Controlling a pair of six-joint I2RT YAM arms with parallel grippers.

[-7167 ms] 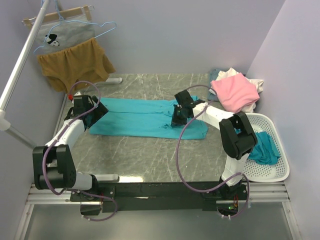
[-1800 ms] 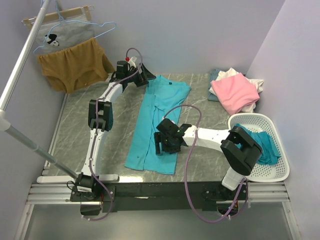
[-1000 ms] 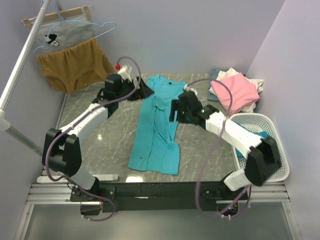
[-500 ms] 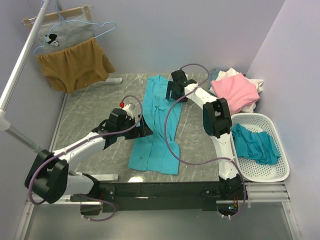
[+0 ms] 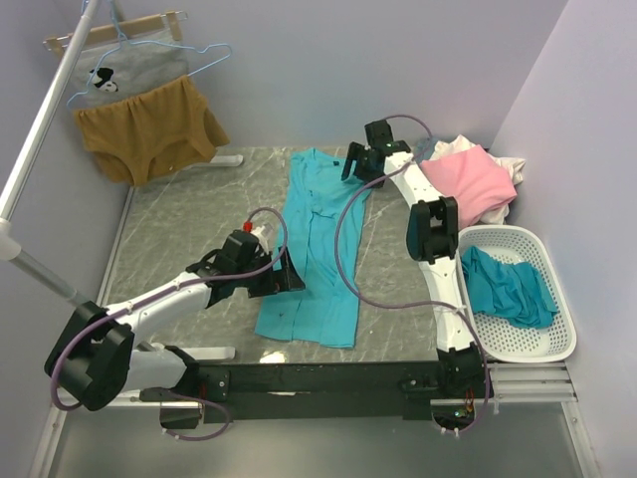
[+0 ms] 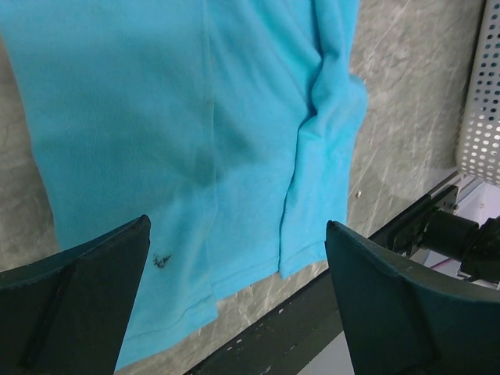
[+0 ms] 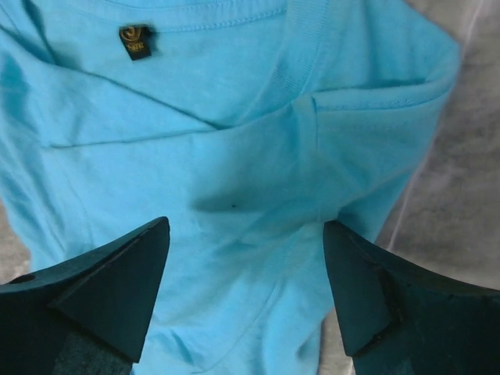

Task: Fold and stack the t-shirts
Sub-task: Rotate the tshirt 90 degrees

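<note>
A: Noted any change over the last second?

B: Confirmed. Found the left hand (image 5: 284,277) drawn back from the collar end toward the near hem of the long, lengthwise-folded turquoise cloth t-shirt (image 5: 318,249). Found the right hand (image 5: 356,167) moved out to the collar end. Read both as spread wide, gripping nothing.

A: Located the shirt where?

B: Flat on the grey marbled surface (image 5: 199,229), collar far, hem near; turned from its earlier crosswise lie.

A: Meant what for the task?

B: Judged as set up for the cross fold, end to end. Left stacking undone: pink cloth t-shirt (image 5: 468,184) atop the far-right heap, another turquoise one (image 5: 513,289) in the white perforated plastic basket (image 5: 557,344).
</note>
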